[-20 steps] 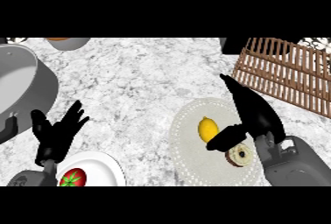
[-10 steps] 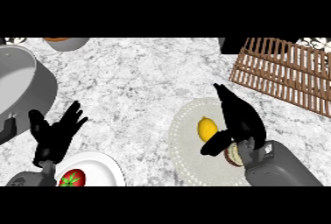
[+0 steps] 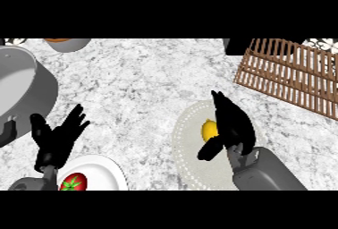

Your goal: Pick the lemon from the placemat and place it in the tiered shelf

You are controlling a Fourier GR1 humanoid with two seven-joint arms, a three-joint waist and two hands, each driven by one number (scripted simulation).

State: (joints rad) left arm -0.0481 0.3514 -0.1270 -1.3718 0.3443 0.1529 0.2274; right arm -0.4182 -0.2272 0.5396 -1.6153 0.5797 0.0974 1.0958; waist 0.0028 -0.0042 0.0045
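hovering over the placemat (image 3: 188, 134), right hand (image 3: 231, 125) comes in from the near right, grey forearm angled up-left, fingers straight and pointing far, thumb hanging down-left. it's open, not curled round anything. lemon (image 3: 209, 130) sits on the placemat, touching the hand's left edge and partly hidden by it. tiered shelf (image 3: 290, 74) is far right, well apart. left hand (image 3: 58, 136) rests open near left, fingers up, beside a plate (image 3: 105, 172) holding a tomato (image 3: 73, 182). no readable writing.

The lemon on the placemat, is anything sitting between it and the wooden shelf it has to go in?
Nothing visible does. The lemon lies on the placemat beside the right robot hand, and only bare counter separates it from the tiered shelf at the upper right.
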